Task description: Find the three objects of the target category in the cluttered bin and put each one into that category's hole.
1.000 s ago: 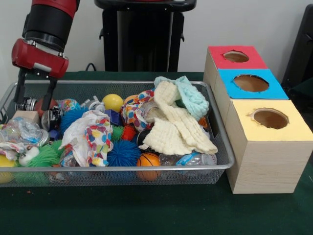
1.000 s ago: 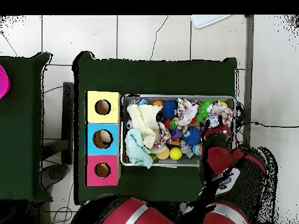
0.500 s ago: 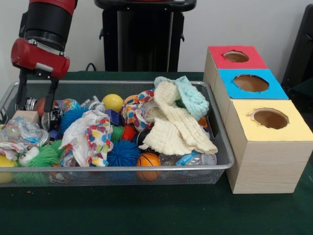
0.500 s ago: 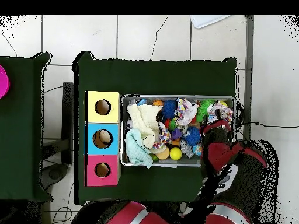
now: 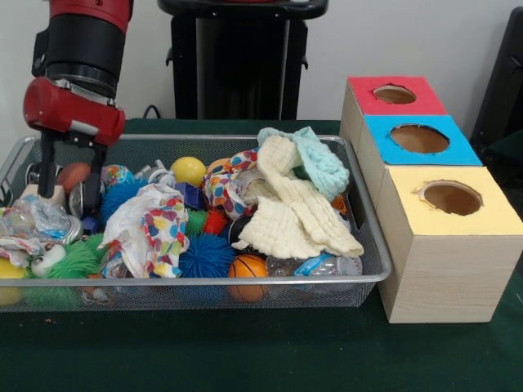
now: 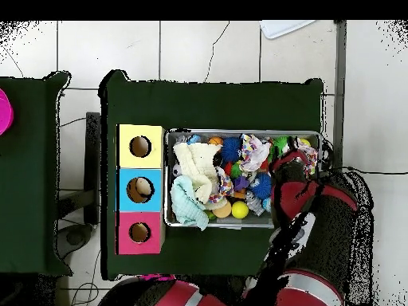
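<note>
The silver wire mesh bin [image 5: 245, 282] is full of toys and cloths; it also shows in the overhead view [image 6: 239, 225]. My gripper [image 5: 72, 192] is open and reaches down into the bin's left end. Its two fingers [image 5: 97, 175] stand either side of a reddish-brown ball [image 5: 73, 173], next to a wooden block [image 5: 41, 194]. Three wooden boxes with holes stand right of the bin: red [image 5: 392, 106], blue [image 5: 418, 151] and yellow [image 5: 449, 216]. In the overhead view my arm [image 6: 295, 203] covers the bin's right end.
The bin holds a yellow ball [image 5: 189, 170], a cream cloth [image 5: 290, 212], a mint cloth [image 5: 323, 163], a patterned cloth [image 5: 155, 224], a blue spiky ball [image 5: 206, 255], a small basketball [image 5: 248, 268], a green spiky toy [image 5: 78, 260] and a plastic bottle [image 5: 315, 265].
My gripper has come lower into the bin's left end and shifted a little to the right in the front view. The things in the bin have not moved.
</note>
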